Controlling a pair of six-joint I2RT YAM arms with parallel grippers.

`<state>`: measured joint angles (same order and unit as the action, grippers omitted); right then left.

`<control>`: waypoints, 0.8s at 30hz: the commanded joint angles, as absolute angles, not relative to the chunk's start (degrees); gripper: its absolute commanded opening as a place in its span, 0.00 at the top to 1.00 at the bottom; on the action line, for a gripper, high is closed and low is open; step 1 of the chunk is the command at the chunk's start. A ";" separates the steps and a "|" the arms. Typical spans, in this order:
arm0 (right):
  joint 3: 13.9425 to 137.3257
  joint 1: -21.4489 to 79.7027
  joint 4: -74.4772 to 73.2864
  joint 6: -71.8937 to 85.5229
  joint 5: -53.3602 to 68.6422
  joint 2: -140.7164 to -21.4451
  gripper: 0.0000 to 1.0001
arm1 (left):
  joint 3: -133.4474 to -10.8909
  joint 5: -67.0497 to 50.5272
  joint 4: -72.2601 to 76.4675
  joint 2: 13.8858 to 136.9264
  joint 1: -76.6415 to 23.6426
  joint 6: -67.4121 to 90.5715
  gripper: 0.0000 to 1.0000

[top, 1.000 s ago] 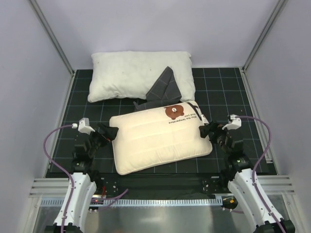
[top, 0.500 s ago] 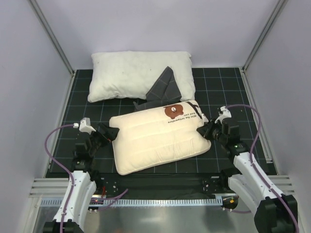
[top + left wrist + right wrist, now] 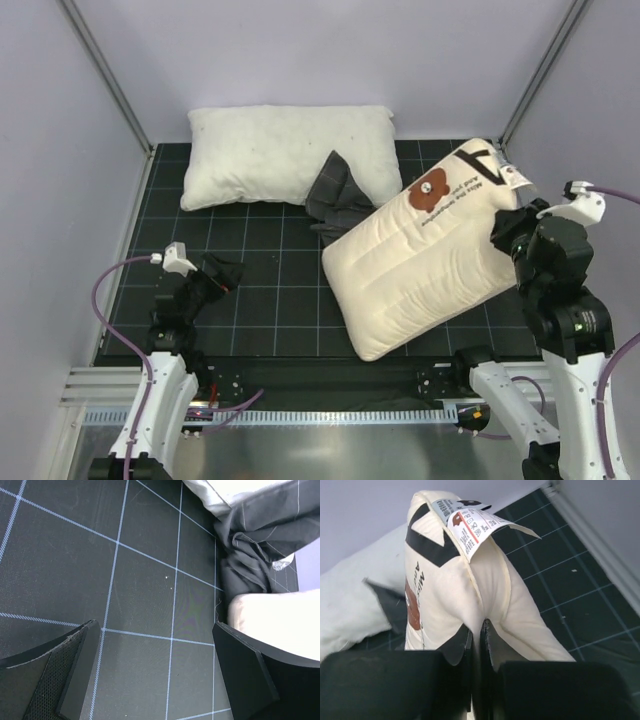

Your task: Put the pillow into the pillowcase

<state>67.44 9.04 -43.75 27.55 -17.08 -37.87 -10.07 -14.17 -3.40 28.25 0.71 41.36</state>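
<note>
The cream pillow (image 3: 420, 260) with its bear print hangs tilted over the right half of the mat, its top right corner raised. My right gripper (image 3: 510, 235) is shut on that edge; in the right wrist view the jaws (image 3: 476, 630) pinch a fold of the pillow (image 3: 465, 580) below its care label (image 3: 475, 527). The dark grey pillowcase (image 3: 335, 195) lies crumpled on the mat against the pillow's upper left side, also visible as folds (image 3: 255, 545). My left gripper (image 3: 222, 272) stands open over bare mat (image 3: 155, 630), left of the pillow's lower corner (image 3: 280, 615).
A larger plain white pillow (image 3: 280, 150) lies along the back of the black gridded mat (image 3: 260, 300). Pale walls with metal frame posts (image 3: 105, 80) enclose the mat on three sides. A metal rail (image 3: 330, 375) runs along the near edge.
My right gripper closed on the pillow's right edge and lifted it up and to the right, baring more of the pillowcase. The left arm has stayed in place, open.
</note>
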 commanded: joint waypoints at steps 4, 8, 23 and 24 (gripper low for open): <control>74.88 7.91 -43.69 32.43 -33.26 -46.22 0.00 | -11.78 -15.47 -1.84 28.04 0.53 40.08 0.00; 71.73 8.00 -35.80 25.87 -13.55 -47.55 0.00 | -11.87 -15.21 -1.85 28.12 0.53 40.08 0.00; 71.27 28.74 -18.80 13.26 3.87 -79.88 0.00 | -12.13 -15.56 -1.41 29.53 0.53 40.08 0.00; 71.80 29.61 -18.63 13.45 3.69 -82.24 0.00 | -12.13 -15.56 -1.41 29.53 0.53 40.08 0.00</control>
